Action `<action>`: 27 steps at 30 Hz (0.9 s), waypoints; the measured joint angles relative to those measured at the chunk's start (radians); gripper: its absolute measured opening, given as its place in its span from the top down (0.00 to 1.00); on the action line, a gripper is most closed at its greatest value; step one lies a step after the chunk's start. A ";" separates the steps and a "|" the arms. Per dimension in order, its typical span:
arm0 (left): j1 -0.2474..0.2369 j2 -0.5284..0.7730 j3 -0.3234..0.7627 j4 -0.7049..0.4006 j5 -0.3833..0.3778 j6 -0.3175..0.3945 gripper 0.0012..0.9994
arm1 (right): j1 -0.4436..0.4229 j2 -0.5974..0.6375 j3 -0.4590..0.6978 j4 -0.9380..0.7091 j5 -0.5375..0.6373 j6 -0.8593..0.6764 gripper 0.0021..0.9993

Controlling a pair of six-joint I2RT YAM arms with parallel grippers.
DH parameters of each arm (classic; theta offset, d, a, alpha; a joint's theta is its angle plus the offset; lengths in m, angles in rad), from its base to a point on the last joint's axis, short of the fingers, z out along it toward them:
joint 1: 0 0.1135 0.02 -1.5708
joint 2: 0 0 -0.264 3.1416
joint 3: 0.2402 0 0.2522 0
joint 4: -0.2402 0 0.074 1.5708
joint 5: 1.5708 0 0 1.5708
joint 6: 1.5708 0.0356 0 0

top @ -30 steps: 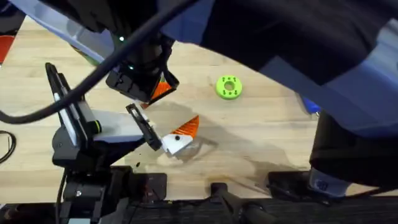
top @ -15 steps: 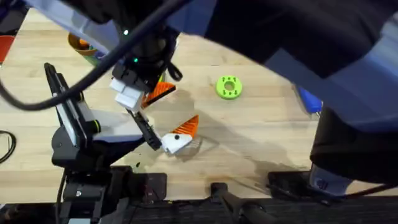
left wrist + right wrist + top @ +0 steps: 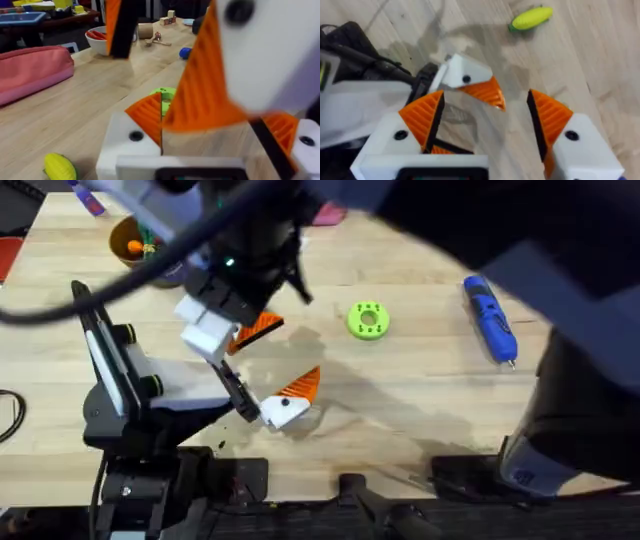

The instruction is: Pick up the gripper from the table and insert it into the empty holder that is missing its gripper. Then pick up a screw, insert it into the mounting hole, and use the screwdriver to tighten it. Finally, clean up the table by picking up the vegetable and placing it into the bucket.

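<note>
Bare tabletop point(image 3: 420, 400) between screwdriver point(image 3: 490, 318) and mounted orange wedge point(image 3: 300, 385).

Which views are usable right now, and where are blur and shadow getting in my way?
Overhead: a dark arm close under the camera smears across the top and right and shadows the table; the screwdriver and green ring read clean. Left wrist: an orange and white shape near the lens is out of focus. Right wrist: the corn is crisp, the open right pincer clear.
</note>
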 joint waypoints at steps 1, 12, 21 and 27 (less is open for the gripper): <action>0.000 0.000 0.000 0.000 0.000 0.000 0.01 | -0.010 -0.012 0.000 -0.017 -0.003 0.012 0.04; 0.000 0.000 0.000 0.000 0.000 0.003 0.01 | -0.130 -0.096 -0.008 -0.075 -0.013 0.096 0.05; 0.000 0.000 0.000 0.000 0.000 0.003 0.01 | -0.173 -0.247 -0.243 0.030 -0.018 0.136 0.04; 0.000 0.000 0.000 0.000 0.000 0.006 0.01 | -0.270 -0.494 -0.612 0.196 -0.020 0.226 0.04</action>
